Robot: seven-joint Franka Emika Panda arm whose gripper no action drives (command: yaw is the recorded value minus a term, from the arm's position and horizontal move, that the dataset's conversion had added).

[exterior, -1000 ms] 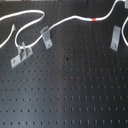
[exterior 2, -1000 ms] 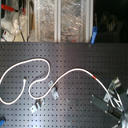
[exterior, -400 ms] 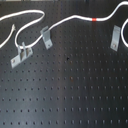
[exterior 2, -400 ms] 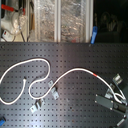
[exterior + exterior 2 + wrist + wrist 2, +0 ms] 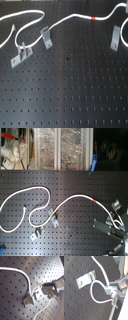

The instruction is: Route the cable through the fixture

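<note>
The white cable [image 5: 65,21] crosses the black pegboard [image 5: 70,85] in curves, with its red band [image 5: 94,18] toward the first exterior view's right. In the second exterior view the cable [image 5: 35,189] loops at the left and the red band [image 5: 96,201] lies just before my gripper [image 5: 111,224] at the right edge. Both wrist views show the gripper [image 5: 111,291] shut on the cable [image 5: 95,293], which bows in a small loop there. In the first wrist view the cable [image 5: 27,277] runs down into a metal fixture [image 5: 31,299] next to the fingertips [image 5: 51,287].
Three metal brackets stand on the board in the first exterior view: one [image 5: 46,37] beside the cable's middle, one [image 5: 20,56] at the left, one [image 5: 115,37] at the right. A flat bracket [image 5: 86,279] is bolted near the gripper. Shelves with clutter [image 5: 45,148] sit behind the board.
The gripper and the cable's end at the second exterior view's right have shifted slightly. The rest of the cable lies as before.
</note>
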